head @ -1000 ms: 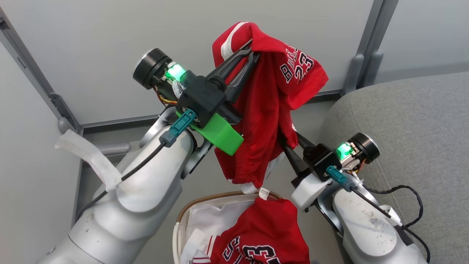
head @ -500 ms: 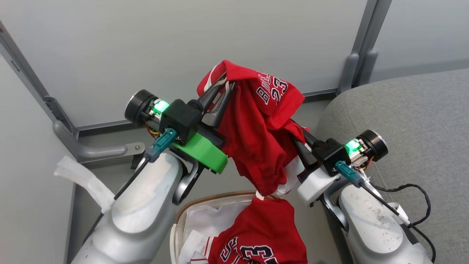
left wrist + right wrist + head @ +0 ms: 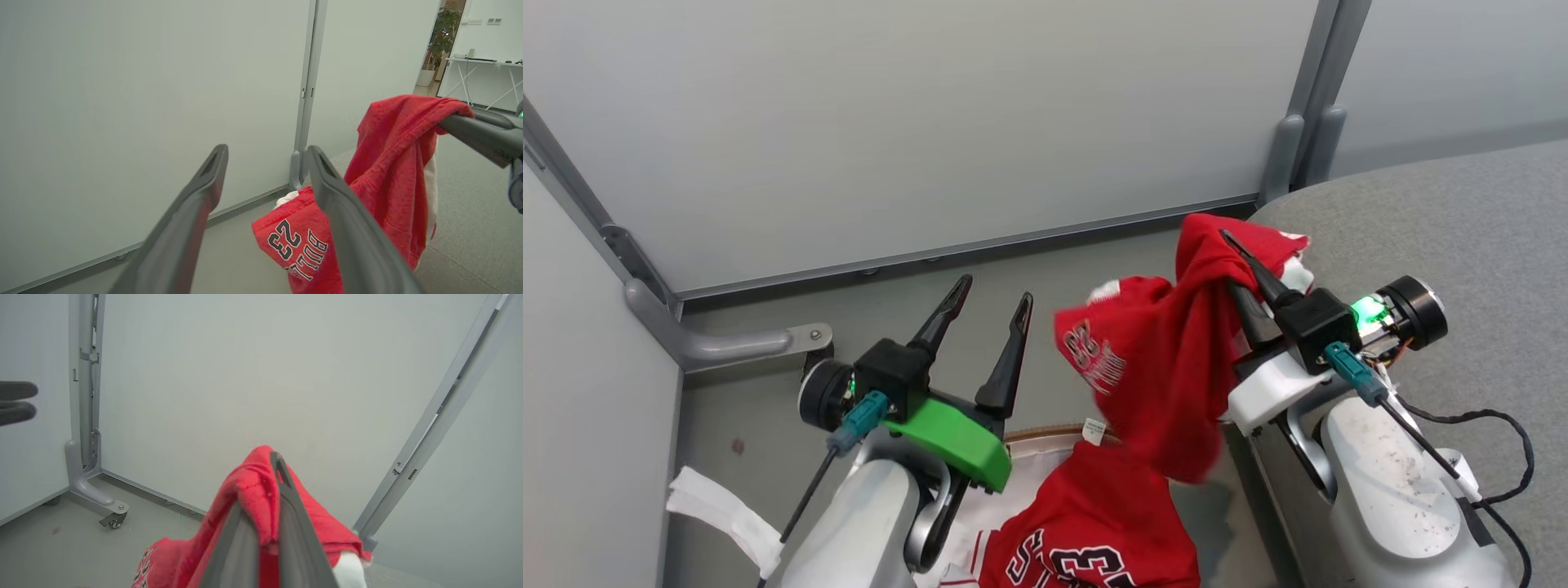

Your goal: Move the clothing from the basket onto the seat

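Left fingers (image 3: 1011,351) have released; jersey (image 3: 1168,367) hangs lengthwise down from right fingers (image 3: 1258,278).

Left gripper (image 3: 995,291): was clamped on the jersey's (image 3: 1168,367) top and held high; now lower, fingers spread wide, nothing between them, clear of the cloth.

Right gripper (image 3: 1228,245): was part-open at the jersey's lower folds; now pinched tight on a fold, over the seat's (image 3: 1462,229) rounded edge in the head view.

Jersey: was strung between both grippers, number near the top; now hangs from the right gripper alone, bunched, with the number tipped upside down on its left side and the hem blurred above the basket (image 3: 1045,433).

Head camera: has shifted slightly; less of the basket shows behind the lowered left arm.
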Available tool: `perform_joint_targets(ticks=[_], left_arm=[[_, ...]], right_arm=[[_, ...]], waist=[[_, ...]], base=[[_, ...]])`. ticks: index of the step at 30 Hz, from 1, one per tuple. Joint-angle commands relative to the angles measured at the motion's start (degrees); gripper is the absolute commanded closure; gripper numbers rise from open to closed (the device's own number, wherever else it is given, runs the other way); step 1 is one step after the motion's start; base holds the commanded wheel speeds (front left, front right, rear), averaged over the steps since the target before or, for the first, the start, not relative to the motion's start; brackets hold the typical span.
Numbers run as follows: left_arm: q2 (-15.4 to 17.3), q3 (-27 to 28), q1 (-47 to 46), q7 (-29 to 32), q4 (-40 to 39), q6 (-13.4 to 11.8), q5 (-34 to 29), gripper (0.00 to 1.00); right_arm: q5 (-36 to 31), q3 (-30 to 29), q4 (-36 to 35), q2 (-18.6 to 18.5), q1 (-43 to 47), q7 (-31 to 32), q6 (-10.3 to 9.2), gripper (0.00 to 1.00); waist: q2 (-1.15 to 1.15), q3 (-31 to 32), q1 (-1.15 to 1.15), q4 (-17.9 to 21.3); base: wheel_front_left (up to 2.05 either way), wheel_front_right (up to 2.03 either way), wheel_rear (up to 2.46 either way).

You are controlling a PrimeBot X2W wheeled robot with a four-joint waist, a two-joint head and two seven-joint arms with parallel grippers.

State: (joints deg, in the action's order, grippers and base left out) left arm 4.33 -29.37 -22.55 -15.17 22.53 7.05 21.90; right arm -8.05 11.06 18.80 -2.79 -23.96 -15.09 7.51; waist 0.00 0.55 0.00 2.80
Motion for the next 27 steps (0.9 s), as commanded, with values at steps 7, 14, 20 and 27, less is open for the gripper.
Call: perform_joint_targets(ticks=[7, 14, 20, 27], left_arm=[[-0.46, 0.6, 5.7, 0.03, 1.78, 0.37, -4.12, 0.0], [-0.85, 1.44, 9.23, 0.03, 3.2, 0.51, -5.52, 0.0], [-1.07, 1.55, 10.03, 0.03, 3.17, 0.52, -5.87, 0.0], [-1.28, 1.43, 10.39, 0.03, 2.25, 0.5, -5.49, 0.0]], right_arm=[[-1.68, -3.35, -1.13, -0.17, 2.48, -0.12, -0.04, 1.0], [-2.14, -5.5, -1.68, -0.19, 3.12, -0.12, -0.04, 1.0], [-2.37, -6.33, -2.0, -0.19, 2.19, -0.12, -0.04, 1.0], [-3.32, -7.41, -2.92, -0.19, 1.75, -0.12, -0.05, 1.0]], waist=[[0.0, -0.09, 0.0, 0.92], [0.0, -0.65, 0.0, 2.67], [0.0, -1.24, 0.0, 5.38], [0.0, -2.19, 0.0, 10.52]], base=[[0.0, 0.0, 0.0], [0.0, 0.0, 0.0], [0.0, 0.0, 0.0], [0.0, 0.0, 0.0]])
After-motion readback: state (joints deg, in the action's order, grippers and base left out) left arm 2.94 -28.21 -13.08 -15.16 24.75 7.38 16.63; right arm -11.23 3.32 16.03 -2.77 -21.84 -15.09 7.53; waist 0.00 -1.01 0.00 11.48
